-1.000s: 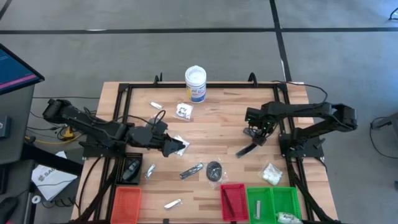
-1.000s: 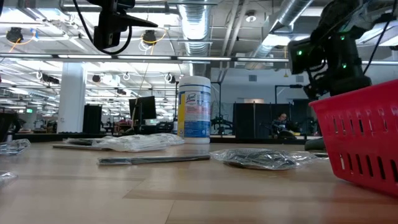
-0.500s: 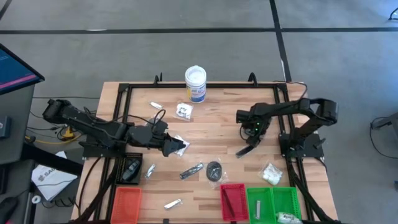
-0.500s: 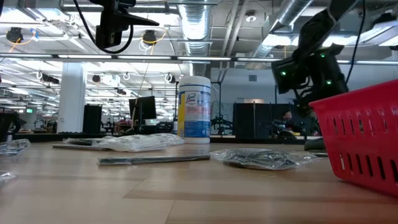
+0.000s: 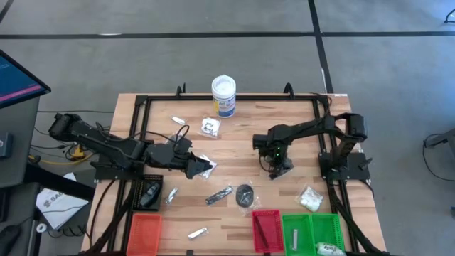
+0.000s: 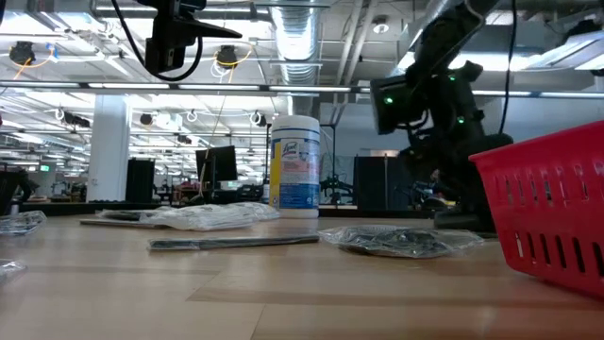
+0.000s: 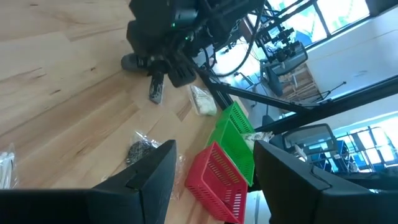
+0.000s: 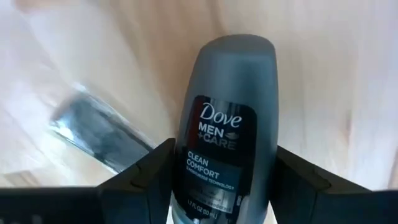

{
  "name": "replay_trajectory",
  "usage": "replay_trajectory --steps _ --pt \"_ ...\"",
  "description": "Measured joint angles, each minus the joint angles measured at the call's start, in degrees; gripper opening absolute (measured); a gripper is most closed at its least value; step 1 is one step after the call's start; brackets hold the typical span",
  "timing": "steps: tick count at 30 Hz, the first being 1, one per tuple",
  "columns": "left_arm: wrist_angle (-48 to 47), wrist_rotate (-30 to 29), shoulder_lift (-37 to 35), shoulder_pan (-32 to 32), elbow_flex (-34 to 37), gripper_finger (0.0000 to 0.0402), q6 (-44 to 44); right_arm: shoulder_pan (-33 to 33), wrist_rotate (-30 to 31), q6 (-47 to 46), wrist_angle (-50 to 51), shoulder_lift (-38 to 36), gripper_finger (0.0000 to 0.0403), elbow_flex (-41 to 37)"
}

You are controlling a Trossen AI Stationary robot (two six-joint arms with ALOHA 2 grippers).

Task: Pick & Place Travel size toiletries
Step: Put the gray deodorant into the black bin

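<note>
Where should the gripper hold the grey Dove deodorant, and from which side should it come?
Judging by its pose, across the flat middle by the label. The deodorant is held flat, its rounded end pointing away, so coming from above suits it. The right gripper holds it that way.

Open-plan lab: exposed ceiling ducts (image 6: 300, 38), monitors (image 6: 219, 162), workstations.

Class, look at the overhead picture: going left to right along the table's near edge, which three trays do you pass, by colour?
orange tray → red tray → green tray
</note>
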State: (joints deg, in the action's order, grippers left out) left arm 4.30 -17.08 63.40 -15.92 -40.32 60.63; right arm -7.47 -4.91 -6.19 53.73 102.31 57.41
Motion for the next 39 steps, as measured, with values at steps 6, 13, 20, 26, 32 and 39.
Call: replay_trajectory --steps 6,13,20,26,32,39 --pt "0.1 0.0 0.0 0.0 0.0 0.0209 -0.2 3.7 -0.1 7.2 -1.3 3.2 0.0194 9.6" --pt "0.1 0.0 0.0 0.6 0.0 0.0209 -0.2 6.1 0.0 12.2 -3.3 3.0 0.0255 19.3" --pt "0.0 0.0 0.0 1.6 0.0 0.0209 -0.4 5.0 0.2 12.4 -6.2 3.0 0.023 20.9" --pt "-1.3 0.8 2.0 2.3 0.0 0.0209 -4.7 5.2 0.1 12.3 -6.0 3.0 0.0178 20.9" --pt "-1.1 6.8 8.4 6.6 -1.0 0.0209 -8.2 6.7 -1.6 10.9 -6.2 3.0 0.0142 20.9" --pt "-0.9 8.8 13.7 8.0 -5.9 0.0209 -14.9 7.2 -1.7 6.7 -4.1 2.1 0.0114 20.9"
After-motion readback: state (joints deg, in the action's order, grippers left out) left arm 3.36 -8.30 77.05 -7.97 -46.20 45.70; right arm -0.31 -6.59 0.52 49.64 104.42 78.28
